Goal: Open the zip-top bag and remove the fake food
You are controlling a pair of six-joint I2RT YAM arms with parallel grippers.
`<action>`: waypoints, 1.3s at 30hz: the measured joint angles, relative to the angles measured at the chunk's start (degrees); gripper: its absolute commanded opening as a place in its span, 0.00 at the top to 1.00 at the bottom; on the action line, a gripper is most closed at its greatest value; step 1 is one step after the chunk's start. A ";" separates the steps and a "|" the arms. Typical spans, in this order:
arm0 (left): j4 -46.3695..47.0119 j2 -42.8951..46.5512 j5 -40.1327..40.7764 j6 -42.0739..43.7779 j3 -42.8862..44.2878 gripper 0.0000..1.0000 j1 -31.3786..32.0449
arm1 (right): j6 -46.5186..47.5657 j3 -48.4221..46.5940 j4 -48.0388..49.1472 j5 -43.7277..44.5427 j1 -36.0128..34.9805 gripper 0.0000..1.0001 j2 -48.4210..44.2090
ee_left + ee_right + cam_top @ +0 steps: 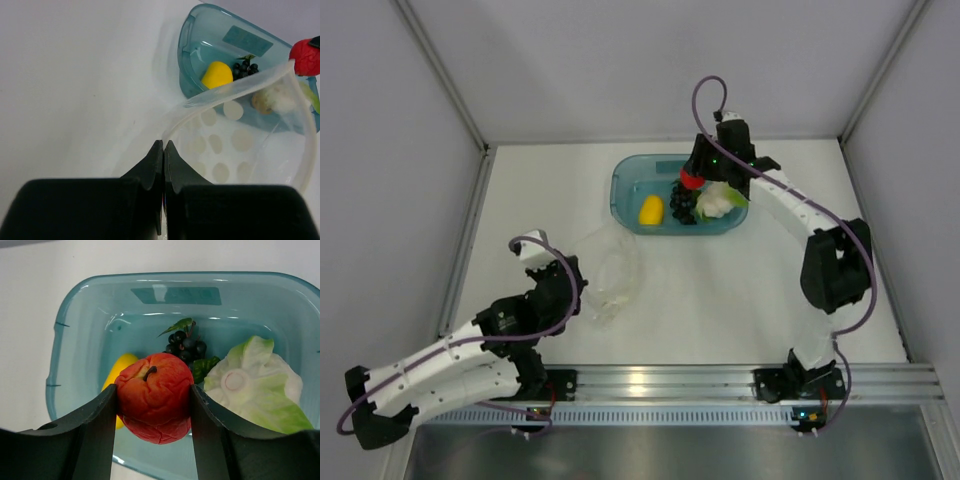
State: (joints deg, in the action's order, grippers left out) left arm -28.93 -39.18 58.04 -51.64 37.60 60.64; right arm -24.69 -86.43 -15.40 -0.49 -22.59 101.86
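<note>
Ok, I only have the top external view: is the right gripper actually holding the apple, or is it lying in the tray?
Observer: Holding it. The right wrist view shows the apple clamped in the right gripper, over the tray.
Operator: And does the left gripper have the bag?
Observer: Yes. The left wrist view shows the left gripper shut on the zip-top bag's rim, mouth gaping open.
Operator: Any food inside?
Observer: None shows in the part of the bag that view covers.
</note>
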 measured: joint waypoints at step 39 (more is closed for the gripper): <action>-23.74 -28.22 9.64 -1.25 27.26 1.00 -38.05 | 5.29 11.63 -6.23 5.01 1.86 0.00 -18.29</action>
State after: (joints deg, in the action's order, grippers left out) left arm -52.66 -67.40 67.68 -52.88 64.86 22.59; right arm -19.40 -74.81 -21.63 4.51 -20.73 83.57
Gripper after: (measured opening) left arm 0.021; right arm 0.993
